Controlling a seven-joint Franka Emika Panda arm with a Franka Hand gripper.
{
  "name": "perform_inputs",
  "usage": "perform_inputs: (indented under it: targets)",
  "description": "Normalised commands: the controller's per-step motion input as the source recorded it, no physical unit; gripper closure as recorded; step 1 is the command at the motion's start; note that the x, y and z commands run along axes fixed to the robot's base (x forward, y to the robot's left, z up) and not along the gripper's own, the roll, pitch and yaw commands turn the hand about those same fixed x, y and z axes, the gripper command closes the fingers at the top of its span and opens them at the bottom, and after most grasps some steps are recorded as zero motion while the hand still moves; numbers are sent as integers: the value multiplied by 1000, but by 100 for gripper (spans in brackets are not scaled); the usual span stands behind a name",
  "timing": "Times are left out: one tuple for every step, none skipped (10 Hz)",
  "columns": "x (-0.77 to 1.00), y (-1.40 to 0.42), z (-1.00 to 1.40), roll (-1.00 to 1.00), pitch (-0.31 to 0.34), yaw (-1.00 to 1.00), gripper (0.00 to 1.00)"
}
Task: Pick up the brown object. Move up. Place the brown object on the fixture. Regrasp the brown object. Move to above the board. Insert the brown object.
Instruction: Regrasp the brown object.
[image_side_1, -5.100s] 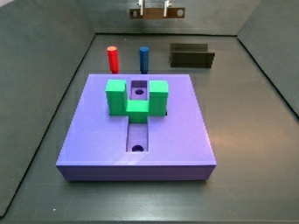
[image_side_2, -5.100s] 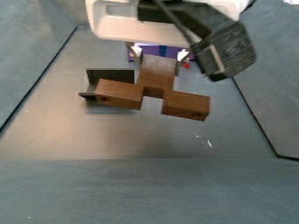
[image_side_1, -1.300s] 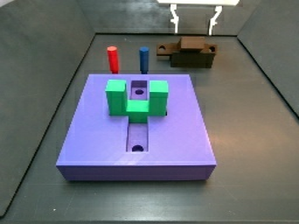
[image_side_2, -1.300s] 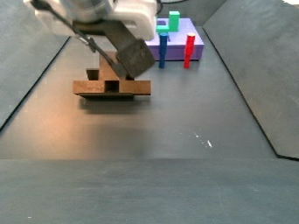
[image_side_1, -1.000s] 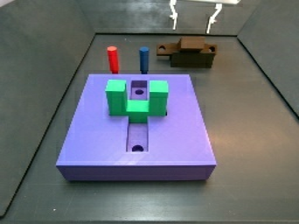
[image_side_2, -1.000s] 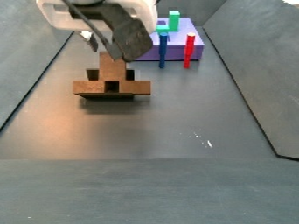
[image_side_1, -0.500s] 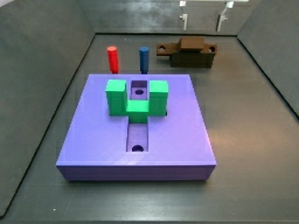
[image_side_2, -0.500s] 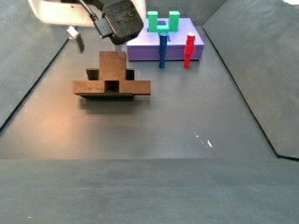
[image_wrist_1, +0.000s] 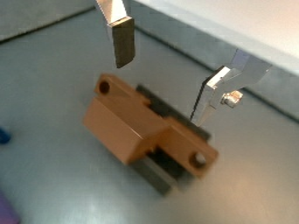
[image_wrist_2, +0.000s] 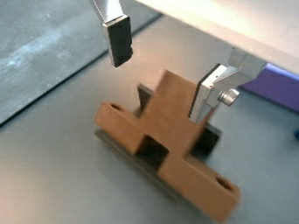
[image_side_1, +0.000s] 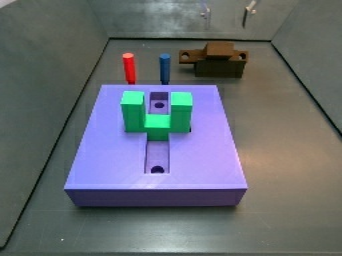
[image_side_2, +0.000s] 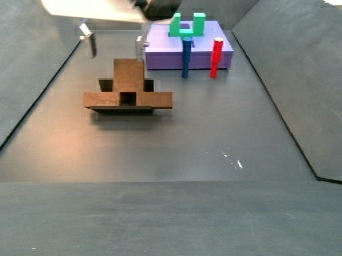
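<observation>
Placed: brown object (image_side_2: 128, 90) resting on the fixture (image_wrist_1: 167, 175), well apart from the board (image_side_1: 156, 140), gripper (image_wrist_2: 166, 72) above it, fingers spread and empty; regrasp, move over board and insertion judged left.

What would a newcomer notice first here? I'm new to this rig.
Probably the brown object, a cross-shaped piece resting on the dark fixture on the grey floor. The open pincer hangs empty above it. Off to one side lies the purple board, with a green U-shaped block on top.
</observation>
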Motion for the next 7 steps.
perform_inputs:
  targets:
    - [-429,-377,0,1000,-23,74,0]
    - [-114,-457,169,1000,0,0,0]
    - [-17,-363,57,1000,9,20,0]
    - [89,-326,137,1000,9,77,0]
    - [231,-237,217,1000,0,149,0]
    - [189,-171,166,1000,0,191,0]
    - [206,-171,29,766,0,234,0]
